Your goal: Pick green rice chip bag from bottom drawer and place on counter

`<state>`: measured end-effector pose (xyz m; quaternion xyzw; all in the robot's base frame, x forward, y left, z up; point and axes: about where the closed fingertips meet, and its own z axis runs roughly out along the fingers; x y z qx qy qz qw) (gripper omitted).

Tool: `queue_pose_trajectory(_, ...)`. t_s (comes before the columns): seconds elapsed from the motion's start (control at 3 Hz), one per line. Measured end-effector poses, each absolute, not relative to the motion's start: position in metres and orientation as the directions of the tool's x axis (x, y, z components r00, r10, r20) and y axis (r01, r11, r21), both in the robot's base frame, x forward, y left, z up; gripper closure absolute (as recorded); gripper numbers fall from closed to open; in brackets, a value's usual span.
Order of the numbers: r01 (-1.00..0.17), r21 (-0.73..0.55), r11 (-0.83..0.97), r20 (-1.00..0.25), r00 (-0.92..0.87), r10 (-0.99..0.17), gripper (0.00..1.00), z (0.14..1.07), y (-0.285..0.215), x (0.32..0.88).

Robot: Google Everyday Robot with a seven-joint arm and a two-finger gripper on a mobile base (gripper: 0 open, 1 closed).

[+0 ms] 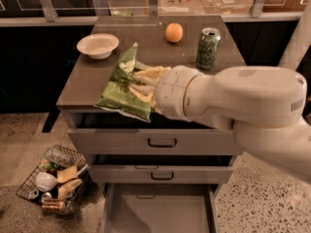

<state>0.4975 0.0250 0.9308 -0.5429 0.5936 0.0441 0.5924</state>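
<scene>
The green rice chip bag [120, 85], light green with white lettering, is held in my gripper [146, 86], whose pale fingers [148, 74] close around its right side. The bag hangs above the front left part of the grey-brown counter [87, 81]. The bottom drawer [160, 210] stands pulled open below, showing a plain grey tray interior. My white arm reaches in from the right and hides the counter's front right part.
On the counter stand a white bowl [97, 44] at the back left, an orange [174, 32] at the back middle and a green drink can [207, 48] at the back right. A wire basket [53, 178] of items sits on the floor at left.
</scene>
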Motion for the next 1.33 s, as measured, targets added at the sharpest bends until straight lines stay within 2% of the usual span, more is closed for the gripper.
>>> queue_pose_trajectory(0.67,-0.716,-0.563,0.412,-0.792,0.325,-0.516,1.0,1.011,0.034,0.593)
queue_pose_trajectory(1.0,-0.718,-0.611,0.333,-0.738,0.365,-0.568,1.0,1.021,0.032,0.637)
queue_pose_trajectory(1.33,-0.668,-0.691,0.278,-0.657,0.419,-0.626,0.83,1.032,0.019,0.647)
